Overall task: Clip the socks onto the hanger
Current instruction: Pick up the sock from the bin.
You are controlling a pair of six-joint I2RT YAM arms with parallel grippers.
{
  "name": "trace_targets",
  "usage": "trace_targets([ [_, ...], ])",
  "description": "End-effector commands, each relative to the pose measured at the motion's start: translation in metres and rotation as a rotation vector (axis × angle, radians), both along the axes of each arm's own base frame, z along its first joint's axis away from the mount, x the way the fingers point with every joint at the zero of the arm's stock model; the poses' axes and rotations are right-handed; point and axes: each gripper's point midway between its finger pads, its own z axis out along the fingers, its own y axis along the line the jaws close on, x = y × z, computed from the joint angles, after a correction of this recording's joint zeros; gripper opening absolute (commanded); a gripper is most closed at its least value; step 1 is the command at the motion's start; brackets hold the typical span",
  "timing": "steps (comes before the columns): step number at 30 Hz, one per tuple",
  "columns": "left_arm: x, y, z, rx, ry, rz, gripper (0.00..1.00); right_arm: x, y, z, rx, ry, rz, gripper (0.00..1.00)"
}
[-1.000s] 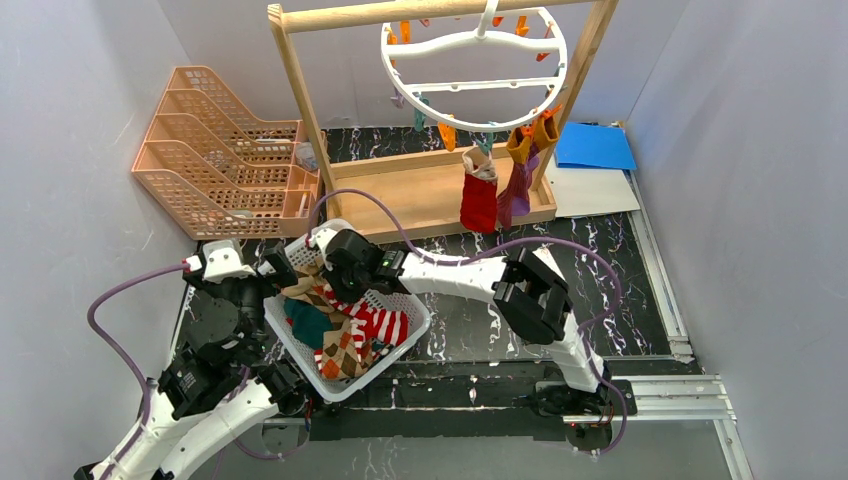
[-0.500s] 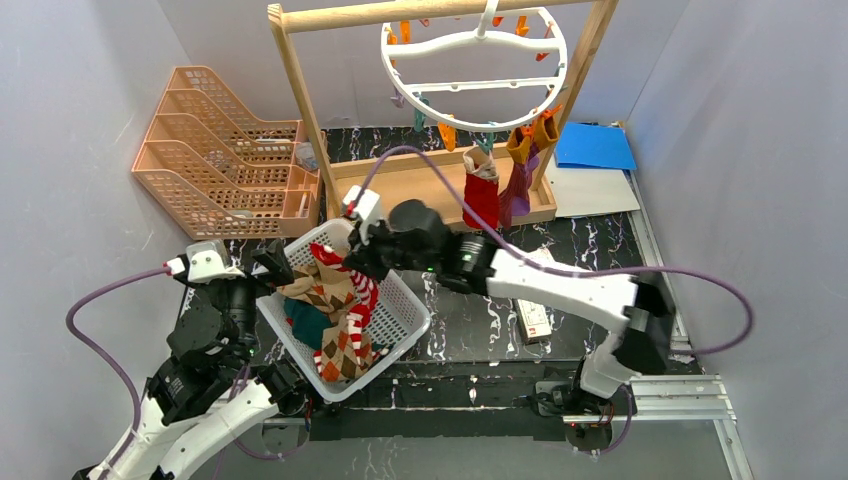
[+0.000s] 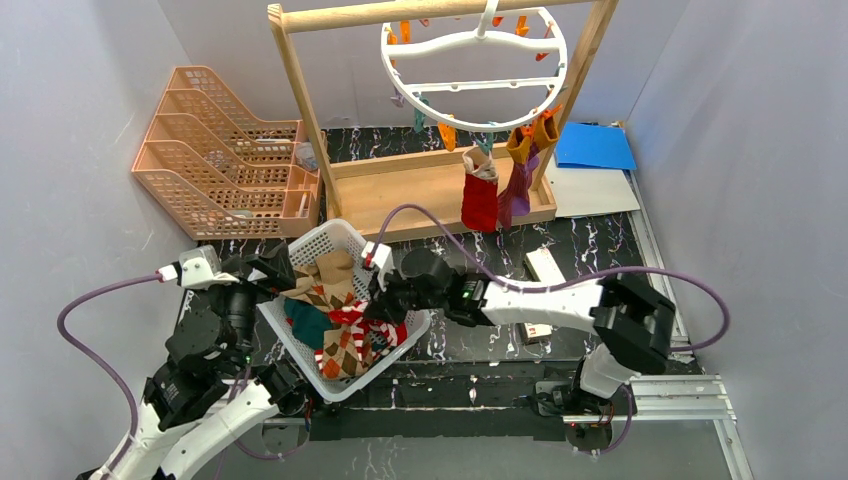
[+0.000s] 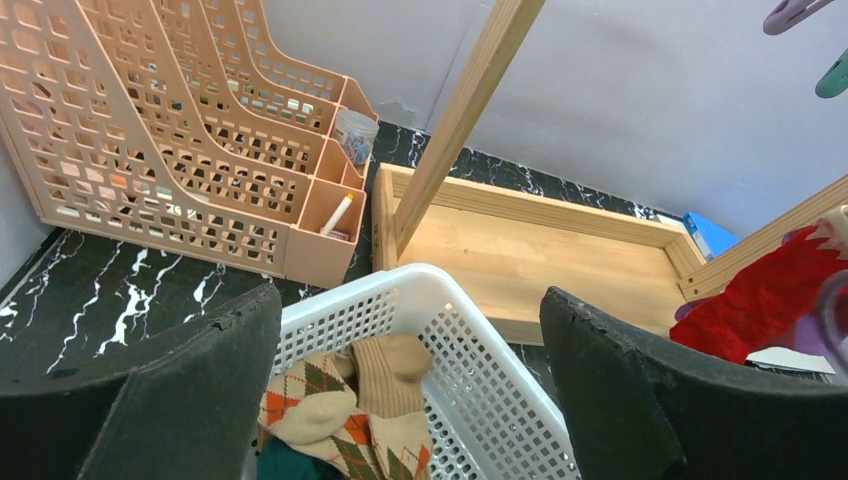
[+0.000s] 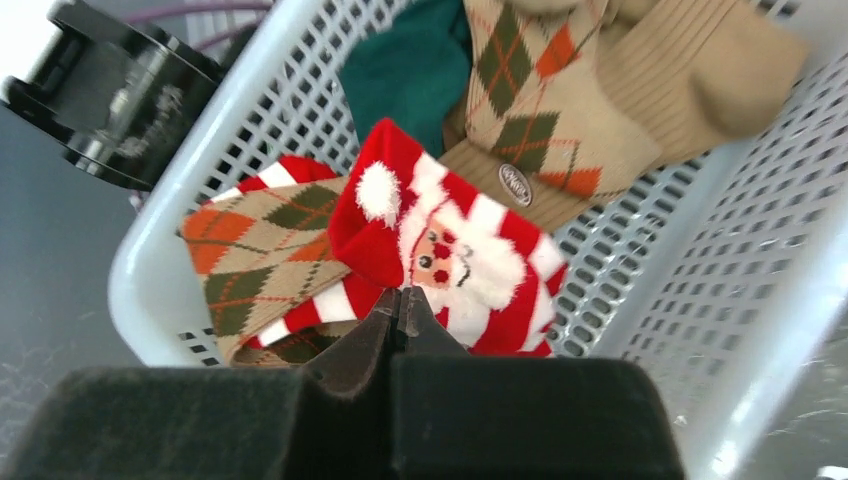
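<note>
Three socks, one red (image 3: 479, 200) and two maroon (image 3: 517, 190), hang clipped under the hanger (image 3: 450, 42), which hooks on the wooden rack (image 3: 300, 100). Others lie heaped in the white basket (image 3: 330, 238). The right gripper (image 5: 405, 300) is pressed together at the striped Santa sock (image 5: 470, 260), presumably to draw it out; whether fabric is caught cannot be told. The left gripper (image 4: 410, 300) stands spread at the basket's rim, likely ready to receive. The rack's post and the file trays (image 3: 215, 150) crowd the way up.

Black marbled tabletop (image 4: 100, 290) lies beneath my left gripper (image 4: 408, 300). Ahead, a wooden rack (image 4: 540, 235) stands against the pale grey wall (image 4: 620, 90). Ahead-left are peach file trays (image 4: 150, 150).
</note>
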Motion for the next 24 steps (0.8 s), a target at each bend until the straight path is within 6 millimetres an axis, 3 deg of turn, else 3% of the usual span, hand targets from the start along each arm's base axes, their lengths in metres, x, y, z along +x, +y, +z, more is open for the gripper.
trace_targets([
  [1, -0.005, 0.007, -0.002, -0.046, 0.011, 0.020, 0.98, -0.015, 0.031, 0.021, 0.116, 0.001, 0.069, 0.01],
  [5, -0.007, 0.011, -0.001, -0.032, 0.019, 0.030, 0.98, -0.021, 0.041, 0.016, 0.054, -0.025, 0.082, 0.01],
  [6, -0.007, 0.011, -0.001, -0.029, 0.018, 0.030, 0.99, -0.021, 0.041, 0.015, 0.040, -0.031, 0.083, 0.08],
  [9, -0.007, 0.012, -0.001, -0.018, 0.018, 0.030, 0.98, -0.019, 0.039, 0.011, 0.000, -0.048, 0.063, 0.40],
  [11, -0.007, 0.012, -0.001, -0.010, 0.019, 0.031, 0.98, -0.016, 0.038, 0.009, -0.018, -0.076, 0.054, 0.48],
  [16, -0.009, 0.013, -0.003, -0.010, 0.017, 0.025, 0.98, -0.019, 0.042, 0.008, -0.047, -0.154, 0.097, 0.54],
  [24, -0.014, 0.018, -0.003, -0.016, 0.016, 0.025, 0.99, -0.020, 0.052, -0.013, -0.129, -0.295, 0.180, 0.59],
])
